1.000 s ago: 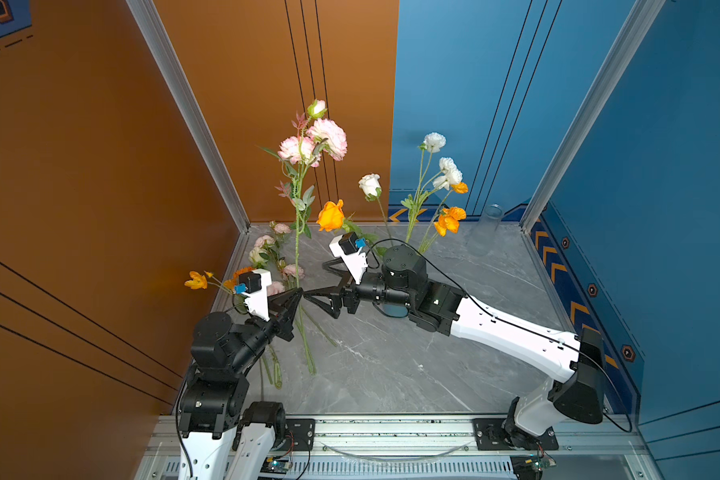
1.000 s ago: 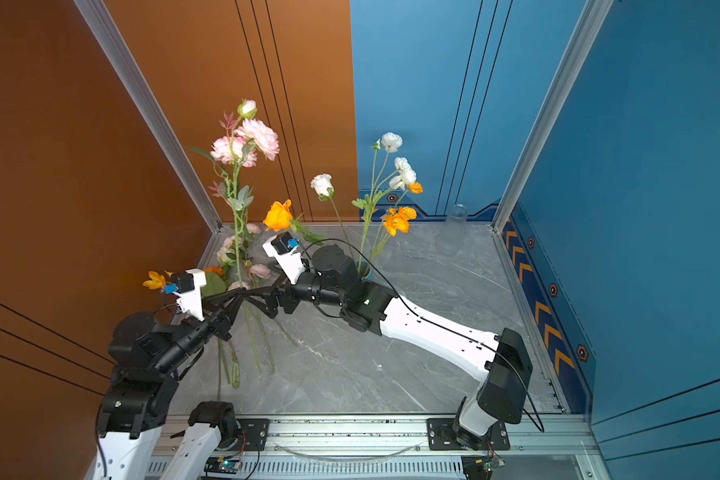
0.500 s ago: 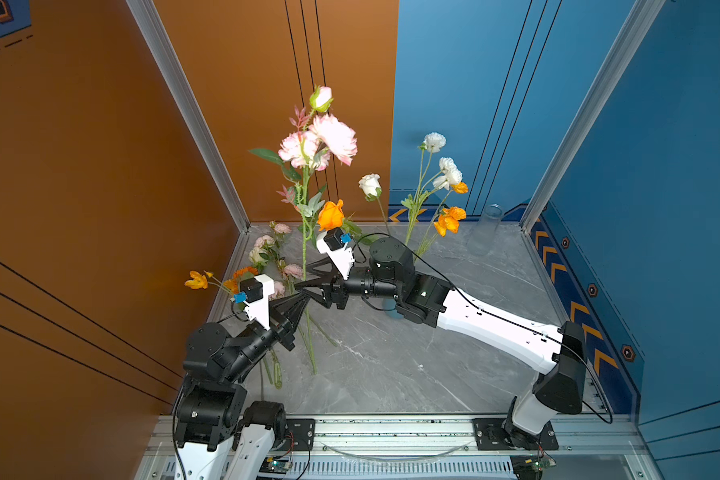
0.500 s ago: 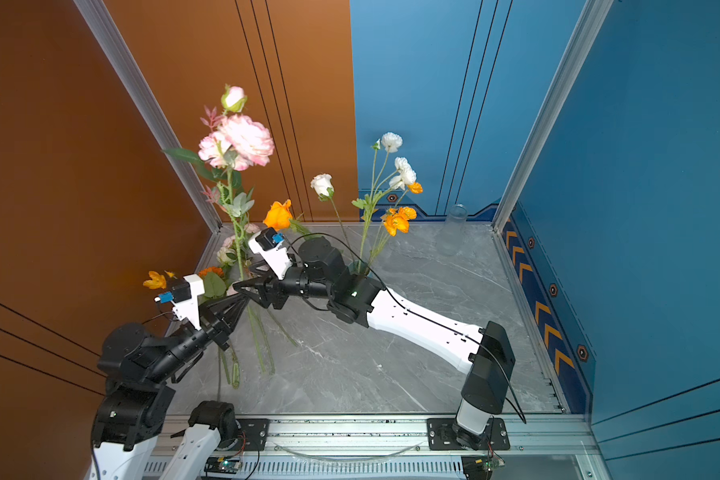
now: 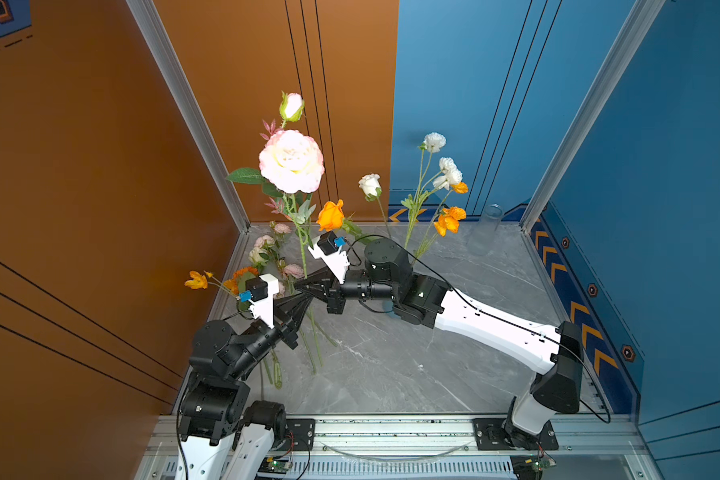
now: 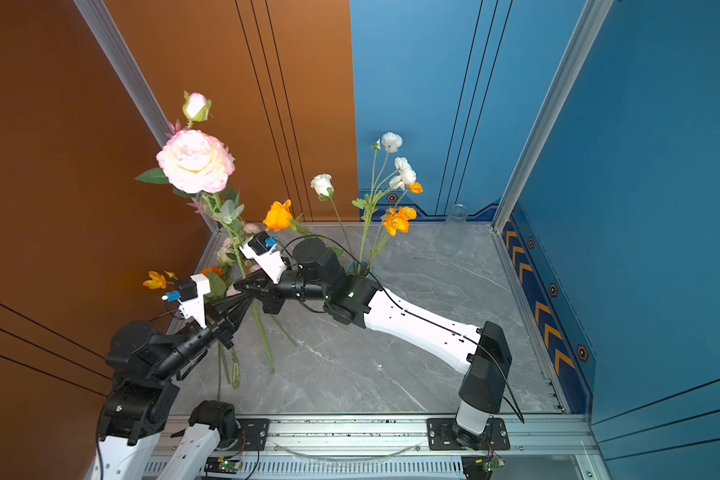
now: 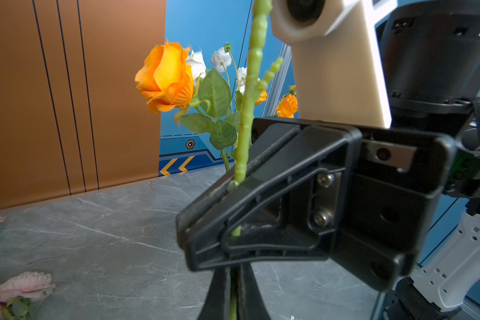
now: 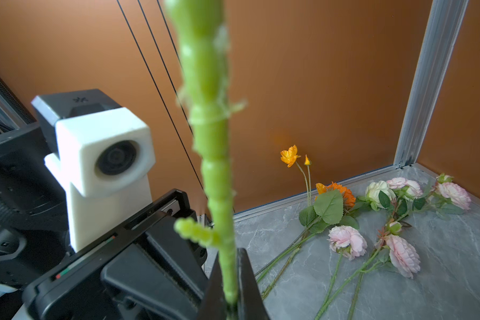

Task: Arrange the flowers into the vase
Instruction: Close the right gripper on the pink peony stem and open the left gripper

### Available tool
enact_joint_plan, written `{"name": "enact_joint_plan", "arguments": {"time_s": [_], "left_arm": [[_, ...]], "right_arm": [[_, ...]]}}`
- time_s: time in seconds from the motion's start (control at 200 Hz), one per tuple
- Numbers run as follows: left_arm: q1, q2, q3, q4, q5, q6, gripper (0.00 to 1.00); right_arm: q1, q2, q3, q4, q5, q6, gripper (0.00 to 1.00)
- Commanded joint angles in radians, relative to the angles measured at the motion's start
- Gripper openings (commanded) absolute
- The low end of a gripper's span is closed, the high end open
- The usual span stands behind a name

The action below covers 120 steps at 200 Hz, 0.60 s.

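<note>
Plainly, in both top views the pink rose (image 5: 292, 162) stands upright, its stem (image 5: 303, 253) pinched low by the left gripper (image 5: 307, 300) and just above by the right gripper (image 5: 298, 286). In a top view the vase (image 6: 359, 269) (holding white and orange blooms) sits behind the right arm, probably the nearer carrier. Left wrist view: the right jaws clamp the stem. Right wrist view: other flowers (image 8: 372, 235) lie on the table (image 8: 441, 277).

A lab test cell: orange panels (image 5: 80, 166), blue panels (image 5: 661, 166), aluminium rail (image 5: 391, 432), grey tabletop (image 5: 391, 374).
</note>
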Motion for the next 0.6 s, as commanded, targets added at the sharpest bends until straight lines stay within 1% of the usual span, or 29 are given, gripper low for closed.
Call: {"name": "enact_joint_plan", "arguments": {"time_s": [0.0, 0.07, 0.11, 0.135, 0.155, 0.16, 0.175, 0.215, 0.24, 0.41, 0.596], "left_arm": [[-0.005, 0.005, -0.004, 0.026, -0.04, 0.013, 0.2], [-0.005, 0.004, -0.002, 0.026, -0.043, 0.015, 0.56], [-0.005, 0.002, 0.002, 0.025, -0.041, 0.016, 0.74], [-0.006, 0.002, 0.003, 0.026, -0.035, 0.019, 0.82], [-0.005, 0.001, 0.006, 0.026, -0.029, 0.02, 0.85], [-0.006, 0.001, 0.007, 0.026, -0.028, 0.02, 0.88], [-0.005, 0.001, 0.007, 0.025, -0.022, 0.021, 0.93], [-0.006, 0.002, 0.013, 0.026, -0.001, 0.022, 1.0], [-0.005, 0.004, 0.015, 0.026, 0.013, 0.024, 0.98], [-0.011, 0.042, 0.025, 0.026, 0.121, 0.044, 0.98], [-0.032, 0.066, 0.021, 0.044, 0.131, 0.066, 0.98]], "right_arm": [[0.0, -0.028, 0.029, -0.032, 0.012, -0.037, 0.0], [0.0, -0.044, 0.028, -0.047, 0.025, -0.059, 0.0], [-0.001, -0.054, 0.028, -0.057, 0.032, -0.076, 0.0], [-0.003, -0.06, 0.026, -0.063, 0.037, -0.089, 0.0], [-0.005, -0.067, 0.024, -0.07, 0.041, -0.099, 0.0], [-0.005, -0.069, 0.024, -0.07, 0.042, -0.102, 0.0], [-0.007, -0.074, 0.021, -0.074, 0.046, -0.109, 0.0], [-0.014, -0.091, 0.012, -0.082, 0.06, -0.129, 0.0], [-0.021, -0.103, 0.005, -0.083, 0.067, -0.136, 0.0], [-0.07, -0.216, -0.066, -0.085, 0.131, -0.209, 0.0], [-0.11, -0.341, -0.104, -0.123, 0.189, -0.276, 0.0]]}}
